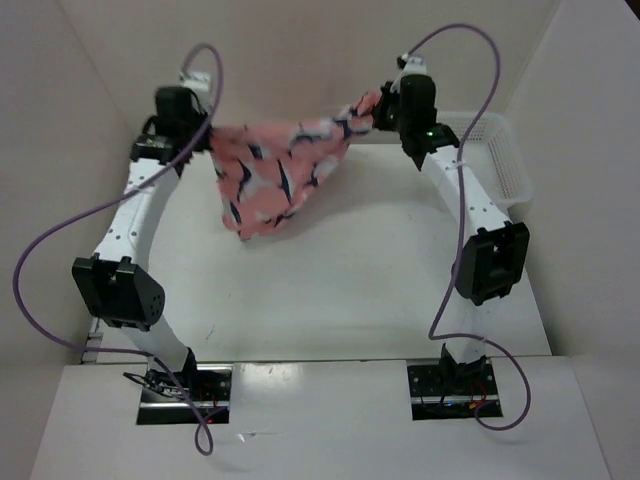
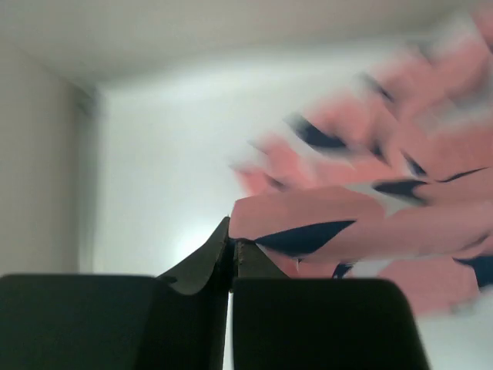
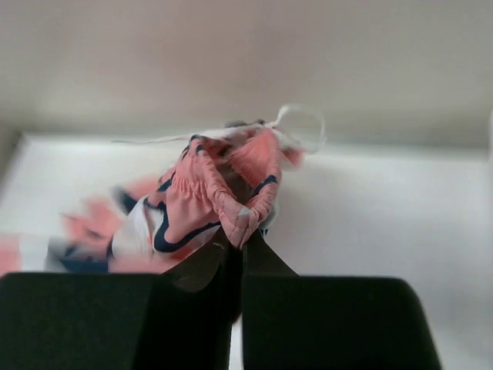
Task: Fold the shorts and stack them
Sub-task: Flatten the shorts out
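Note:
The salmon-pink shorts [image 1: 275,175] with navy-and-white shapes hang in the air between my two arms, above the far part of the table. My left gripper [image 1: 205,135] is shut on the shorts' left edge; in the left wrist view the gripper [image 2: 232,240] pinches a thin fold of the shorts [image 2: 362,223]. My right gripper [image 1: 378,108] is shut on the gathered elastic waistband at the right; the right wrist view shows the gripper [image 3: 240,245] clamping the bunched shorts [image 3: 219,193], with a white drawstring [image 3: 296,127] looping behind them. The lowest point of the cloth sags toward the table.
A white mesh basket [image 1: 500,160] stands at the far right, behind my right arm. White walls close in the table [image 1: 380,290] on the left, back and right. Purple cables loop from both arms.

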Controlling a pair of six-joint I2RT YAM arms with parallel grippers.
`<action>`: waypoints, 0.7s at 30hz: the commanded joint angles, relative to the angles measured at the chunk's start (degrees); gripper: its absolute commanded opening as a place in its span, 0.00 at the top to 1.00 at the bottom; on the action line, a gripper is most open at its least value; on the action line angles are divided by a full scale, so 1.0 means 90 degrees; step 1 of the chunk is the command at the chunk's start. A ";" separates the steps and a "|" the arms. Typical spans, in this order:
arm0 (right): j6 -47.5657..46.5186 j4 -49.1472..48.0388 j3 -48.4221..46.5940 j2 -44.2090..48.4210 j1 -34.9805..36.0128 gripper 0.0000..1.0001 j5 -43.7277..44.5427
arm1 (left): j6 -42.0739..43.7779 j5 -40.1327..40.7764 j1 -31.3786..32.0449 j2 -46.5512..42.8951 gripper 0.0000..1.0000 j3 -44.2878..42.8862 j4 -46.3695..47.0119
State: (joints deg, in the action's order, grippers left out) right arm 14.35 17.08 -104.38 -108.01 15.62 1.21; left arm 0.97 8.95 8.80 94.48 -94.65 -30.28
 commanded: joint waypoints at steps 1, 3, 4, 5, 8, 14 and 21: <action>-0.0422 -0.0355 -0.1204 0.0466 0.0052 1.00 0.0558 | -0.0108 0.0246 -0.0508 0.0020 1.00 -0.2243 -0.0140; -0.0587 -0.0219 -0.0972 0.1069 0.0052 1.00 0.0501 | -0.0108 0.0333 -0.0509 -0.0368 1.00 -0.2180 0.0062; -0.0588 -0.0218 -0.0710 0.1324 0.0052 1.00 0.0413 | -0.0108 0.0421 -0.0509 -0.0641 1.00 -0.1444 0.0209; -0.0685 -0.0112 -0.0050 0.1588 0.0052 1.00 0.0112 | -0.0108 0.0673 -0.0219 -0.1243 1.00 -0.0992 0.0346; -0.0900 0.0025 0.1671 0.2711 0.0052 1.00 -0.0445 | -0.0108 0.1064 0.0261 -0.2321 1.00 0.0572 0.0260; -0.1514 0.0640 0.4817 0.4577 0.0052 1.00 -0.1948 | -0.0108 0.1513 0.1294 -0.4342 1.00 0.2974 -0.1339; -0.2989 0.1821 0.5554 0.5272 0.0052 1.00 -0.2740 | -0.0108 0.1332 0.1972 -0.5614 1.00 0.4735 -0.3196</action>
State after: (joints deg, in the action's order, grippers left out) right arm -4.10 30.48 -51.09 -64.97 16.27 -18.50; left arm -0.21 19.00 26.79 46.48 -53.56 -50.04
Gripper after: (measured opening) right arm 0.023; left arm 0.009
